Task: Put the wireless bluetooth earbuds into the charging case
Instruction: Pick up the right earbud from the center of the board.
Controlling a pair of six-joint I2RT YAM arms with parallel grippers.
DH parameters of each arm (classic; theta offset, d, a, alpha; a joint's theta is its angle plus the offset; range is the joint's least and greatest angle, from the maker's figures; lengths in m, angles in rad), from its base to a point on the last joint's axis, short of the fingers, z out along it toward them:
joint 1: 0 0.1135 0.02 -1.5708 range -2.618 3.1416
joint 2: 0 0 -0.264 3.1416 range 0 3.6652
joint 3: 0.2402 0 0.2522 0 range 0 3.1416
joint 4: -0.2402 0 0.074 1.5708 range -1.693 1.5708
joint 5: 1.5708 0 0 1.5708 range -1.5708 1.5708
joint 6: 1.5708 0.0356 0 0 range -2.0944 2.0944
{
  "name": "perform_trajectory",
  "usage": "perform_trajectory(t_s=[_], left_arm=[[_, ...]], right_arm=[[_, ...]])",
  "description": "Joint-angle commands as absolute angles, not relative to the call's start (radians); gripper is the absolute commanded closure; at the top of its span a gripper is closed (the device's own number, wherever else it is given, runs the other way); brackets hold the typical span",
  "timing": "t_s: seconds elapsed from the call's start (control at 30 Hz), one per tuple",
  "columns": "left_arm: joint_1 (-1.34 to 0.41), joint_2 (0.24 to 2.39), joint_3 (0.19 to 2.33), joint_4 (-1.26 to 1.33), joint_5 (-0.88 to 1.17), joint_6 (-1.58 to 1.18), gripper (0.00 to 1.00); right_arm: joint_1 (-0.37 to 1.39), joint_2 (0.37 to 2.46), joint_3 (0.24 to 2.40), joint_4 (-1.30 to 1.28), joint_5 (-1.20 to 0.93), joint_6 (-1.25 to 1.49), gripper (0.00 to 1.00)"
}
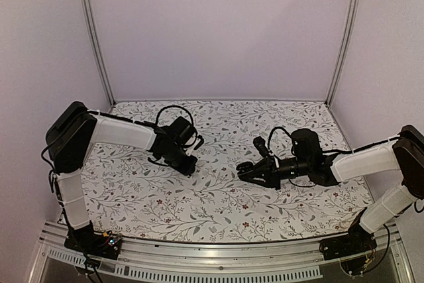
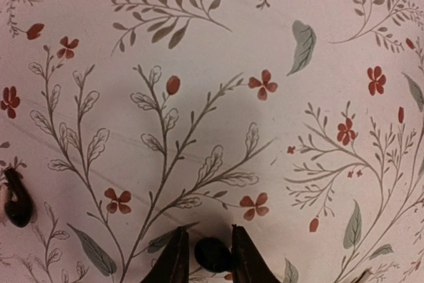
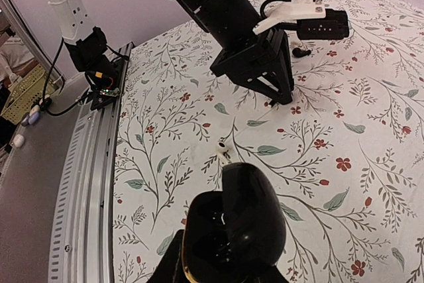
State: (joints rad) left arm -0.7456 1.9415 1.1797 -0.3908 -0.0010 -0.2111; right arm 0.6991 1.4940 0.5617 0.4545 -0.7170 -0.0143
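Observation:
In the left wrist view, a small round black earbud (image 2: 213, 254) sits between the two dark fingers of my left gripper (image 2: 207, 230), which is closing on it just above the floral cloth. A second small elongated piece (image 2: 16, 197) lies on the cloth to the left; it shows as a dark piece (image 3: 220, 147) in the right wrist view. My right gripper (image 1: 245, 171) is shut on the black glossy charging case (image 3: 232, 223), whose lid stands open. The case hides most of the right fingers. The left gripper (image 1: 192, 166) hangs about a hand's width left of the case.
An aluminium rail (image 3: 86, 183) runs along the near table edge, with the left arm's base (image 3: 93, 57) and its cables on it. A yellow basket (image 3: 20, 91) stands off the table. Plain walls and metal posts (image 1: 93, 38) close the back and sides.

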Motion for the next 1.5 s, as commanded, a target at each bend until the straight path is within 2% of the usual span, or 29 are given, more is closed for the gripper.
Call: perform_trajectory(t_s=[0.0,0.33,0.87,1.27,1.47], left_arm=[[-0.768,1.940,1.177,-0.463,-0.037,-0.202,0.78],[-0.786,1.924,1.176,-0.456,-0.071,-0.196,0.84],[-0.787,1.805,1.087,-0.225,-0.066,-0.152,0.89],[-0.860,1.549,0.928,0.119,-0.070,-0.051,0.90],[-0.925,1.464,0.863,0.236,-0.076,0.031,0.90]], right_arm=[[0.692,1.505,0.578,0.451,-0.725,-0.005,1.00],[0.692,1.497,0.570,0.455,-0.725,-0.013,1.00],[0.699,1.433,0.515,0.536,-0.651,-0.083,1.00],[0.731,1.421,0.494,0.666,-0.573,-0.193,1.00],[0.790,1.388,0.481,0.674,-0.455,-0.289,1.00]])
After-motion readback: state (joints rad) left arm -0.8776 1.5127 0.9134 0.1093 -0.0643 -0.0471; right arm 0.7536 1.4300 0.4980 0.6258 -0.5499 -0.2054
